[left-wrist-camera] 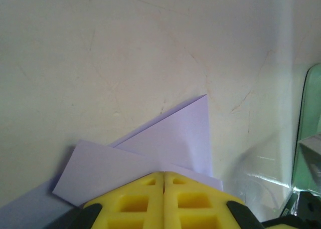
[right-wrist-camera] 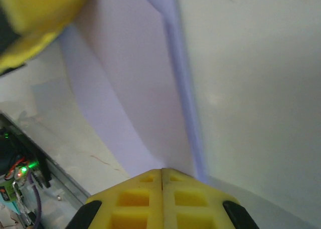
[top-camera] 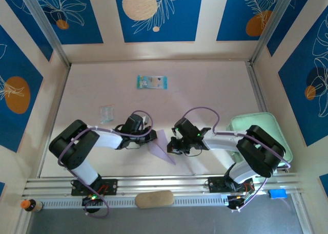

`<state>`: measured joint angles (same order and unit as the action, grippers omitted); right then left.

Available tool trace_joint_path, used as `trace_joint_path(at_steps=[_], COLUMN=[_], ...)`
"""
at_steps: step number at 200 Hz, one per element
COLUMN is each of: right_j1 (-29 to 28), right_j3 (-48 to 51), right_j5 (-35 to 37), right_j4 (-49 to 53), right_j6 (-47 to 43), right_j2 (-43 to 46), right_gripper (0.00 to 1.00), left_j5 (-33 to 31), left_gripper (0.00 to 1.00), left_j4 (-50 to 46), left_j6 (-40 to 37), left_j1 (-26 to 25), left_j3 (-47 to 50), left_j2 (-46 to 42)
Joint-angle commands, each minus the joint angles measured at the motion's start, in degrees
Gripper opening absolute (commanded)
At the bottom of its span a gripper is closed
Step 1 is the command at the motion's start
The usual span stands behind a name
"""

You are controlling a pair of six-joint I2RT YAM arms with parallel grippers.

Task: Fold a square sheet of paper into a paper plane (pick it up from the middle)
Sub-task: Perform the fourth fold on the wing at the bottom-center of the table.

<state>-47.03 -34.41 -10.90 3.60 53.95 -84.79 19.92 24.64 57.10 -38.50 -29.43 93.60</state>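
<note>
Over the table point(top-camera: 205, 90), the lilac paper plane point(top-camera: 163, 146) looks folded, pointed.

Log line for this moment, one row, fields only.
stage: mid-fold | left gripper: shut on lilac paper | right gripper: shut on lilac paper | blue-green packet: apart, farther up table

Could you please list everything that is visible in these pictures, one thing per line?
paper: one, pale lilac, partly folded, between both claws
packet: one, blue-green, far middle of table
small packet: one, clear, left of centre
tray: one, mint green, right, partly under right arm
wooden oval: one, tan, near edge
table: one, cream
left claw: yellow, shut on paper
right claw: yellow, shut on paper
</note>
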Motion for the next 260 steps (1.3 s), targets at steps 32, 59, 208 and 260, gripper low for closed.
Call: trace_joint_path(at_steps=[32,59,208,260], right_j1=[-1.1,-1.7,-4.8,-8.1], right_j3=[-10.0,-12.3,13.4,16.6], right_j5=[-1.8,-0.8,-4.2,-2.4], right_j4=[1.5,3.0,-3.7,0.9], right_j6=[-2.5,-2.6,3.9,5.2], right_j2=[-9.8,-15.2,3.5,9.2], right_gripper=[0.0,0.0,0.0,0.0], left_j5=[-1.7,-1.7,-2.0,-2.2], left_gripper=[0.06,0.06,0.05,0.05], left_j4=[-4.1,-3.9,-1.9,-1.6], left_j6=[-0.4,-0.3,0.7,1.1], left_j1=[0.3,0.3,1.3,1.4], left_j3=[1.7,2.1,4.0,4.1], left_j2=[2.3,2.4,2.4,2.6])
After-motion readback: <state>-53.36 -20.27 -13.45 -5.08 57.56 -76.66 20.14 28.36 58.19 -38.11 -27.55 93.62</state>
